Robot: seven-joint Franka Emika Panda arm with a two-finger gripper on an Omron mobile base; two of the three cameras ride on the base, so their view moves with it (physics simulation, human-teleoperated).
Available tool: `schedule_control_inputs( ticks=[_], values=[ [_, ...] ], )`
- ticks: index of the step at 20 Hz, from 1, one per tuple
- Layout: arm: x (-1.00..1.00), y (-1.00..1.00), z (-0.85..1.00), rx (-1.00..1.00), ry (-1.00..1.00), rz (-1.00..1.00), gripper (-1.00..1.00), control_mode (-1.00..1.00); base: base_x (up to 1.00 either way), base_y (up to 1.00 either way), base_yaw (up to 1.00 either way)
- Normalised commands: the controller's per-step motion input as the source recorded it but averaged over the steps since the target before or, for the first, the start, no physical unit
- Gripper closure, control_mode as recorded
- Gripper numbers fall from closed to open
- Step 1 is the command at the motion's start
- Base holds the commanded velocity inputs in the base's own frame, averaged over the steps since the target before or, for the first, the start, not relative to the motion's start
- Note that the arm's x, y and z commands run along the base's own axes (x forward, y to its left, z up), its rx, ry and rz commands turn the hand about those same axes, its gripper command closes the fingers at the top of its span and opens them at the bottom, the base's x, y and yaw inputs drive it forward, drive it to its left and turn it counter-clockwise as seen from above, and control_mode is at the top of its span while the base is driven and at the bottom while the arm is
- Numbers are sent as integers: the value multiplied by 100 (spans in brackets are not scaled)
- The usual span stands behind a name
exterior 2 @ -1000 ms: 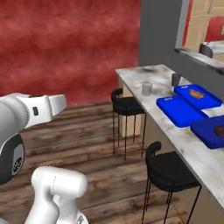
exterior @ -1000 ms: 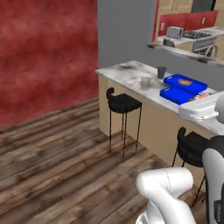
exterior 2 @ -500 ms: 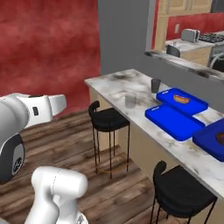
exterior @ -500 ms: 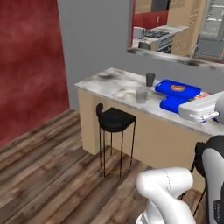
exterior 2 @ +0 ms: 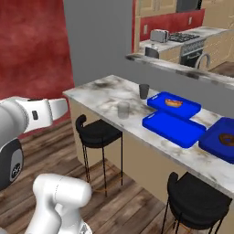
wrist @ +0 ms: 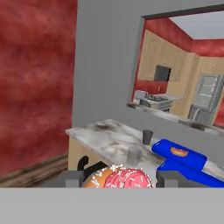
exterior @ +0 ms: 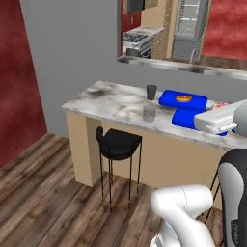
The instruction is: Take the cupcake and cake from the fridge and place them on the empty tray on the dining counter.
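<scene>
Hand (wrist: 119, 183) is spread wide around the cupcake (wrist: 124, 178), pink frosting up between the tips, well short of the worktop (exterior 2: 114, 93). Risks, judged: it slips while the base drives, or lands on the hot-dog tray (exterior 2: 173, 103) instead of the empty tray (exterior 2: 173, 128).

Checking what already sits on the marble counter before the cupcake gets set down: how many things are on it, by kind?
Flat bright blue trays: 3: with a hot dog, empty, with a dark item.
Cups: 2: dark, clear grey.
Total: 5 on the white-grey marble counter.
</scene>
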Motion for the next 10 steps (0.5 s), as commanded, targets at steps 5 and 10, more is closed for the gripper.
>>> schedule_control_inputs(
  ticks=[5,10],
  values=[
    [0,0,0,0,0,0,100,100,11,-7,-34],
    [0,0,0,0,0,0,100,100,-3,-53,-23]
  ],
)
